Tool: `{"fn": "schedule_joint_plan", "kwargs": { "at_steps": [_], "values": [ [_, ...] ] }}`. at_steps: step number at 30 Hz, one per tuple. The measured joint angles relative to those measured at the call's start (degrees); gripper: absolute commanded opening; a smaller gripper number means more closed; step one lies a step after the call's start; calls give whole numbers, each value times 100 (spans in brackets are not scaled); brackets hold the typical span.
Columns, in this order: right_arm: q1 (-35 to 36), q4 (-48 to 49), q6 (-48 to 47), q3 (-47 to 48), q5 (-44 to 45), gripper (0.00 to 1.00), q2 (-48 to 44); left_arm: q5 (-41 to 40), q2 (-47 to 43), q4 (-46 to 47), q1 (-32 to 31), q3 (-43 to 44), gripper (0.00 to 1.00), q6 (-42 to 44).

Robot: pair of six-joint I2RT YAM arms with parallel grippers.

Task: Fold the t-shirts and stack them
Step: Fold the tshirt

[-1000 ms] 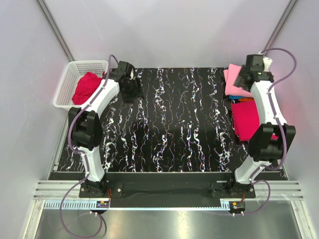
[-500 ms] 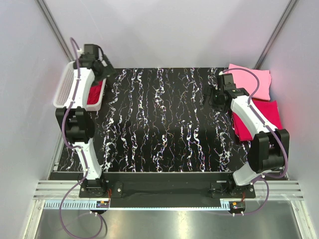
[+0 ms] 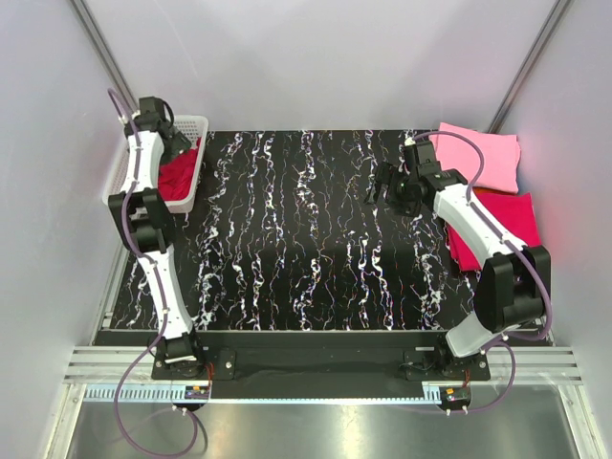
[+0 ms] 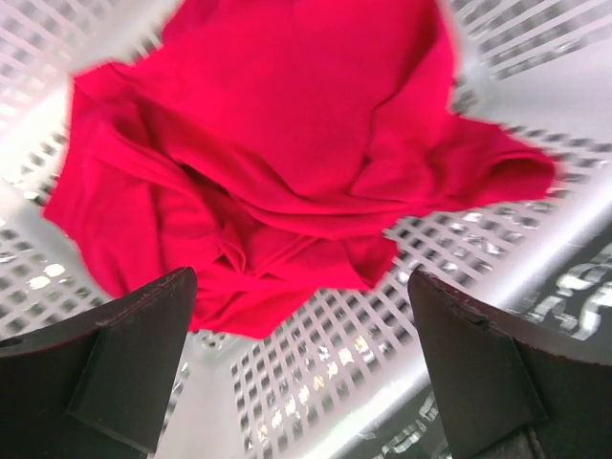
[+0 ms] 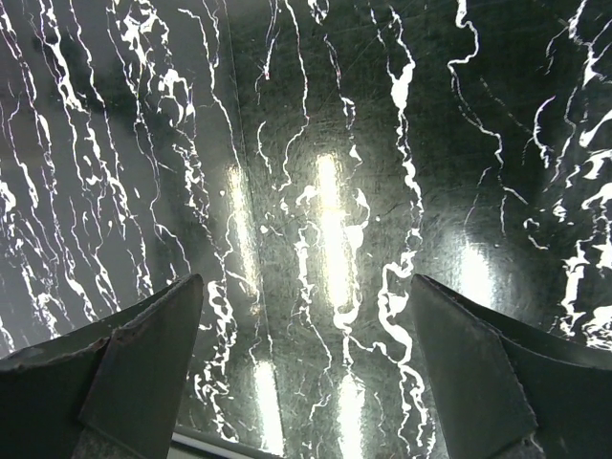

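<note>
Basket point(image 3: 191, 121) at upper left holds crumpled shirt point(image 4: 287, 143); I hover left gripper point(image 4: 301, 306) over it, wide open and empty, for the pick. Right gripper point(image 5: 308, 296), also wide open and empty, waits over tabletop point(image 5: 316, 115) near pink shirt point(image 3: 488, 158) and folded red shirt point(image 3: 512, 215), right edge.

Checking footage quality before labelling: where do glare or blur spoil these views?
Right wrist view: bright reflected streaks glare off the glossy black marbled tabletop. Left wrist view: the crumpled crimson cloth t-shirt and white plastic mesh basket look slightly blurred. Top view: evenly lit, sharp.
</note>
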Motion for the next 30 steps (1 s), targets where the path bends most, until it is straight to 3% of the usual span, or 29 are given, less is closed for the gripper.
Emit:
{"fn": "schedule_joint_plan", "kwargs": {
  "at_steps": [5, 12, 13, 15, 17, 25, 30],
  "values": [
    [17, -79, 39, 144, -55, 96, 188, 31, 490, -22, 7, 11, 93, -111],
    [59, -258, 39, 470, -52, 98, 514, 87, 671, 52, 39, 11, 67, -271],
    [61, -269, 39, 501, -52, 98, 540, 116, 671, 70, 42, 11, 60, -297],
    [66, -306, 39, 549, -50, 98, 579, 175, 671, 107, 44, 11, 25, -321],
    [68, -354, 39, 625, -50, 98, 638, 258, 671, 162, 44, 11, 0, -382],
    [94, -428, 33, 702, -46, 99, 748, 595, 592, 225, 52, -7, 0, -376],
    [133, -431, 26, 702, -33, 100, 748, 876, -76, 234, -4, -20, 0, -282]
  ]
}}
